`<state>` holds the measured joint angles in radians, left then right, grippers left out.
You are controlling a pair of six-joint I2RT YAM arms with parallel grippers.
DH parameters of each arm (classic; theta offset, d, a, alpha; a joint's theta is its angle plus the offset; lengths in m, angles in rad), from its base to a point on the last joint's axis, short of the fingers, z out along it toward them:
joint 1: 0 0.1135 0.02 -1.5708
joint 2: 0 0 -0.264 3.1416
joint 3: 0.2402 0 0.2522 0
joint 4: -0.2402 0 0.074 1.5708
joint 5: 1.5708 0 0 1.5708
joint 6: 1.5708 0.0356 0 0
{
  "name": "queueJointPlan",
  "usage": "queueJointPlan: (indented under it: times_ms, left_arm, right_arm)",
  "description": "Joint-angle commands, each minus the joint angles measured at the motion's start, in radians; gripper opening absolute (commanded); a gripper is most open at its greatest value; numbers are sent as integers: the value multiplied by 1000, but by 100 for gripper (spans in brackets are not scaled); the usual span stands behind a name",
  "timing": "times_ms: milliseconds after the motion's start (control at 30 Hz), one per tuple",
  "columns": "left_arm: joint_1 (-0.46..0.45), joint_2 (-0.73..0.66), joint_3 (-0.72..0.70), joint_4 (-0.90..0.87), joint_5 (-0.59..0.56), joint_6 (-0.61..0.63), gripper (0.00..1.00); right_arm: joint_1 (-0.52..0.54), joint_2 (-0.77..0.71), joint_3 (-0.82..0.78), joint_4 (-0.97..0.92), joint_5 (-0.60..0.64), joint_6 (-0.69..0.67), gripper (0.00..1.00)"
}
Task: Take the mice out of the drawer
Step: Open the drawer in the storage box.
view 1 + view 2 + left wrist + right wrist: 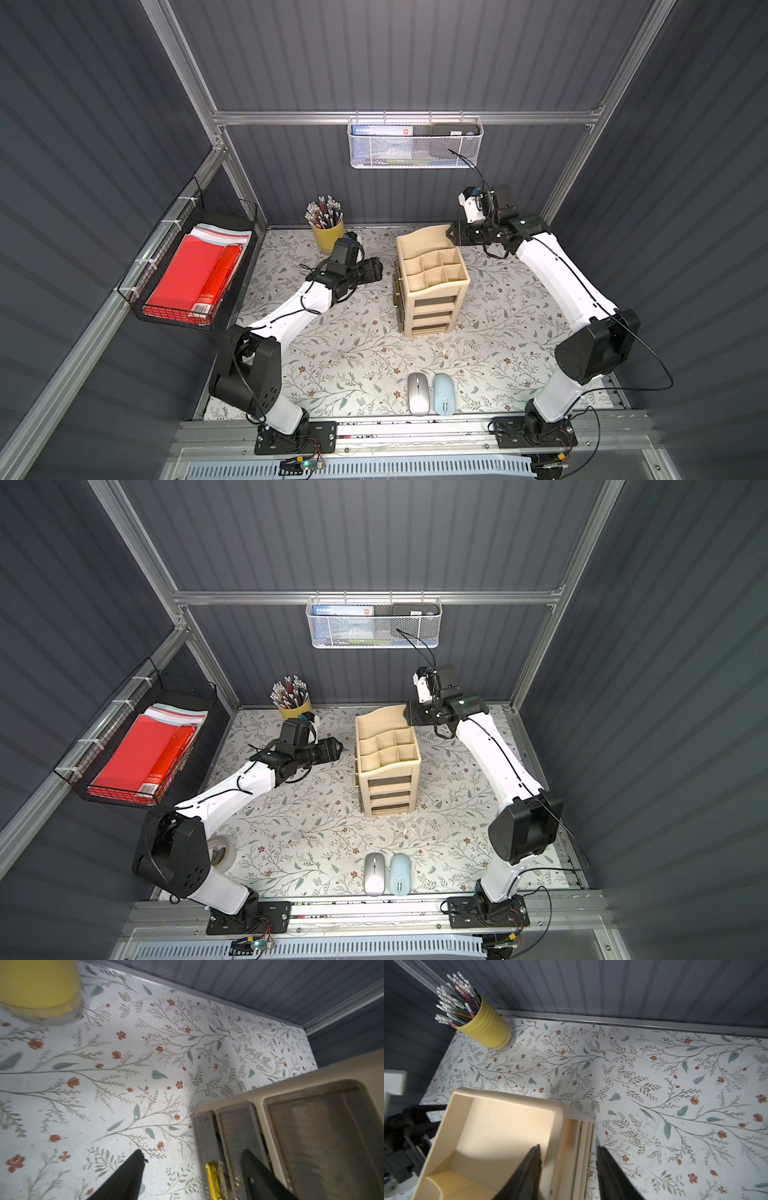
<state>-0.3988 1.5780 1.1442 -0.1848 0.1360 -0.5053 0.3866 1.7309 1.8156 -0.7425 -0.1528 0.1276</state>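
left hand (192,1153): jaws wide, empty, at the left face of the drawer unit (436,299); gold handle (212,1178) sits between the fingers. Looks lined up to pull a drawer.
right hand (569,1147): straddles the unit's far right wall, one finger inside the top tray, one outside. Gap narrow; can't tell if it's clamped. Likely bracing the unit against the pull.
mice out: silver-white mouse (417,394) and pale blue mouse (444,394), side by side at the near edge of the bench (353,353), clear of both arms.
mice left: none visible; drawers look shut.
risk: an unbraced unit slides or tips.
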Motion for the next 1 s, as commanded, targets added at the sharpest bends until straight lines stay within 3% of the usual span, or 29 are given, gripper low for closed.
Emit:
queueJointPlan:
  times_ms: [0,100,200,433,600,767,967]
  left_arm:
    - [-1,18,-33,-57,220,-20,78]
    - [1,5,-89,-23,359,-44,80]
    - [2,-62,-205,152,520,-118,81]
    - [5,-173,-372,455,670,-238,81]
    - [5,-169,-450,666,722,-355,75]
    - [5,-156,-503,779,746,-420,55]
    - [5,-112,-529,858,742,-442,61]
  right_arm:
    - [6,-7,-11,-14,33,-16,39]
    - [8,-11,-23,-1,38,-15,31]
    - [8,-19,-38,14,47,-13,24]
    - [7,-22,-48,14,76,-32,11]
    - [5,-24,-48,11,83,-36,6]
    - [3,-31,-69,17,101,-28,3]
    - [1,-31,-91,37,88,-19,3]
